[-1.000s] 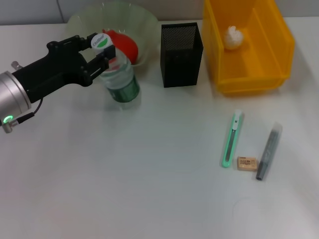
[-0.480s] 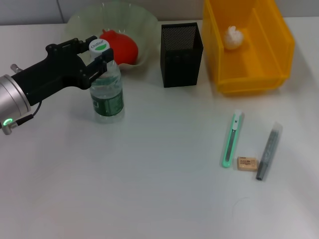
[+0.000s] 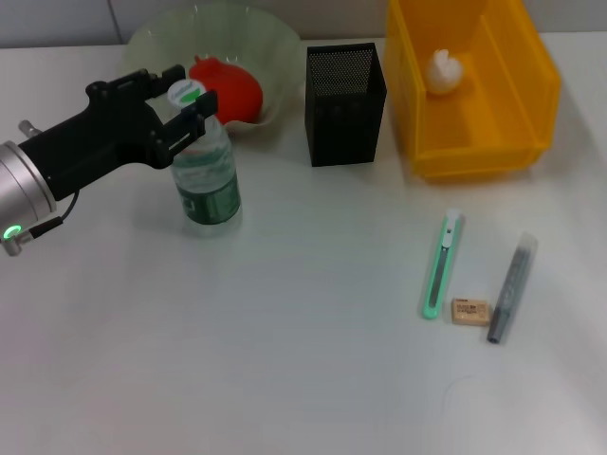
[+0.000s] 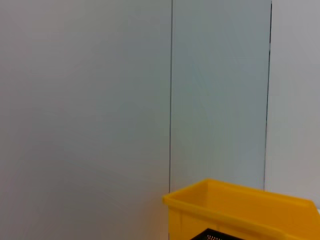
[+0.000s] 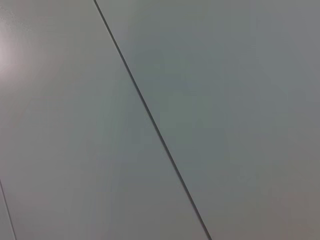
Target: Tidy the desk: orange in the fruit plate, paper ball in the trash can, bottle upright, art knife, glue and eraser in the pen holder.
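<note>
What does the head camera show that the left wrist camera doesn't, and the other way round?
Only the head view shows the left end effector around the cap of the upright bottle, the orange in the fruit plate, the paper ball, art knife, eraser and glue. The left wrist view shows more of the wall panels than the head view. Both share the yellow bin and black pen holder.

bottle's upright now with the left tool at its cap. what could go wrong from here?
1. The left tool straddles the water bottle's cap; a sideways retreat could tip the bottle again.
2. The fruit plate with the orange sits just behind, so a falling bottle may strike it.
3. The art knife, eraser and glue stick lie close together; picking one may nudge its neighbours.
</note>
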Controlling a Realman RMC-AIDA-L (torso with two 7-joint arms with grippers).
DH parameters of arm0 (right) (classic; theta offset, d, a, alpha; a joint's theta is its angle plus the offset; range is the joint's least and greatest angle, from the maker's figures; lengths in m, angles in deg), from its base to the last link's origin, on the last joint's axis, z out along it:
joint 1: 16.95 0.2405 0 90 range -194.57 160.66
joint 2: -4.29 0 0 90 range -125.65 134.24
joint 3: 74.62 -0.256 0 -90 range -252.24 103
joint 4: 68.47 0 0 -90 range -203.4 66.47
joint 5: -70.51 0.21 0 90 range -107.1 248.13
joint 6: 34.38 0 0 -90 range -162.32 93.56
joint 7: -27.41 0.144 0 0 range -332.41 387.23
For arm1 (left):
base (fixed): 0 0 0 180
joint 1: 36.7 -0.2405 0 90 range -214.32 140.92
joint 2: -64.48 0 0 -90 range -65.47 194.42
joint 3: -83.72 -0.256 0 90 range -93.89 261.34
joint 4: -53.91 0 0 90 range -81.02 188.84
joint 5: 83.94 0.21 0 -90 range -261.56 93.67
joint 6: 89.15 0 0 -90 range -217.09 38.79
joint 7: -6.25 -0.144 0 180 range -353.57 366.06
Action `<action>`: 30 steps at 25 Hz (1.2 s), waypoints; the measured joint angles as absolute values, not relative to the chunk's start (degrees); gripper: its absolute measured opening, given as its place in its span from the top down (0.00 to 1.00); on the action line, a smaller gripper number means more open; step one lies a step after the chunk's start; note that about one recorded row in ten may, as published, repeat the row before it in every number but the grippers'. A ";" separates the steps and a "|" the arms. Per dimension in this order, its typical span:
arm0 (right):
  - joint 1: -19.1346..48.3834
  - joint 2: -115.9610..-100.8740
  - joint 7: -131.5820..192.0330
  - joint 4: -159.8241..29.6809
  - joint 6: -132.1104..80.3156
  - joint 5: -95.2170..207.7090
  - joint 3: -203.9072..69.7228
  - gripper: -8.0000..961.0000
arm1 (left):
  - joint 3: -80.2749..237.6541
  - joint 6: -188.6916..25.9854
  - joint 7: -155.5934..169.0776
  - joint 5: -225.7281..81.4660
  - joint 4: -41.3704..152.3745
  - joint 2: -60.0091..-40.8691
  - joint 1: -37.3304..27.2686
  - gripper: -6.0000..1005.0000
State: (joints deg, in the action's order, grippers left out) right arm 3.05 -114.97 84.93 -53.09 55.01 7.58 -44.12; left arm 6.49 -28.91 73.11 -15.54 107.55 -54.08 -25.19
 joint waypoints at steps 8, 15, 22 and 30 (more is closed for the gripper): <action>3.02 -114.91 85.24 -53.10 55.57 7.16 -44.02 0.28 | 7.52 -27.06 71.14 -17.92 107.77 -54.10 -24.75 0.33; 2.92 -114.62 96.87 -42.56 60.41 -2.90 -43.95 0.29 | 10.92 -20.97 70.77 -19.90 108.61 -54.14 -24.84 0.23; 3.38 -114.90 127.33 -15.33 65.28 -19.65 -41.03 0.29 | 11.54 -19.40 70.67 -20.72 109.86 -54.10 -25.41 0.20; 9.23 -114.88 162.93 7.62 64.69 -45.76 -25.37 0.29 | 12.15 -20.05 69.50 -20.52 109.12 -54.08 -24.93 0.20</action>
